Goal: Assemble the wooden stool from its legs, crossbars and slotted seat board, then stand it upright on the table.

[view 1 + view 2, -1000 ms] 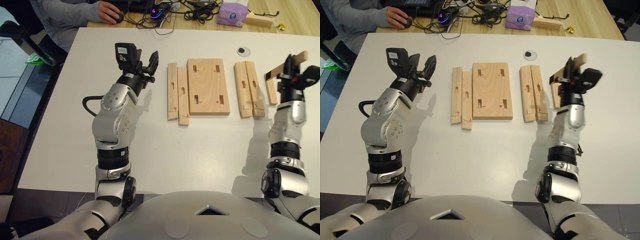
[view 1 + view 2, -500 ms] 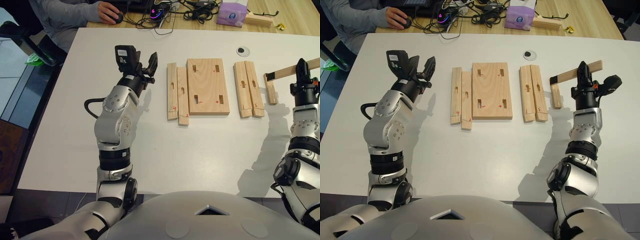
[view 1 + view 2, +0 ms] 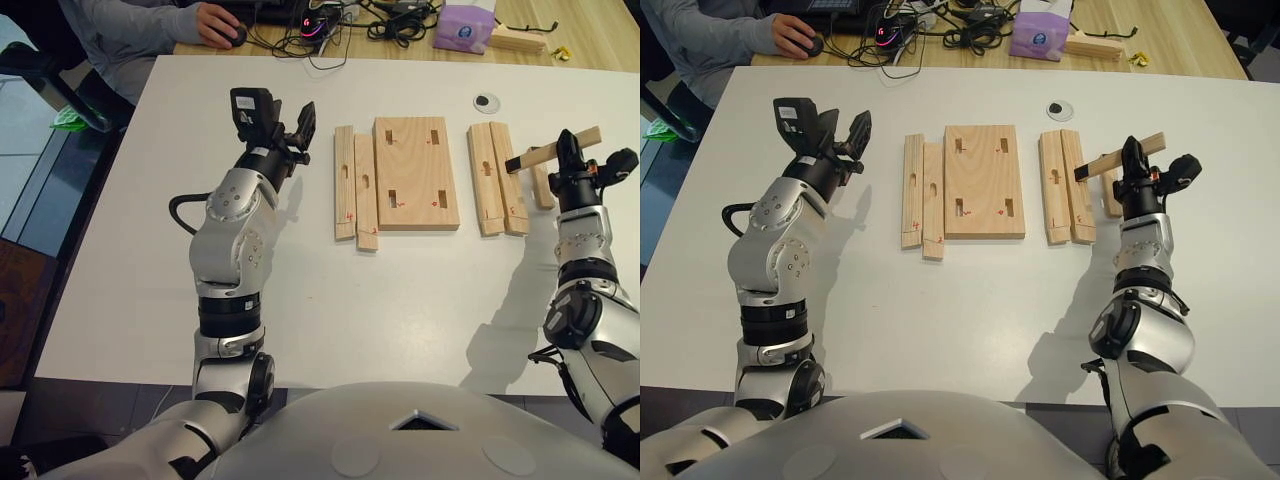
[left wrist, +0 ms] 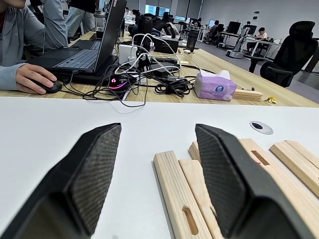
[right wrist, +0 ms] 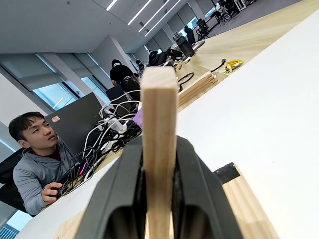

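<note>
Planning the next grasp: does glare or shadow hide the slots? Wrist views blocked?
Left eye view: even light, no glare, seat board slots plain. Left wrist view: the open left gripper covers part of the legs. Right wrist view: the held crossbar blocks the middle.

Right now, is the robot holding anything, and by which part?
The right gripper pinches a wooden crossbar near its middle, both ends sticking out. The left gripper is open and empty.
</note>
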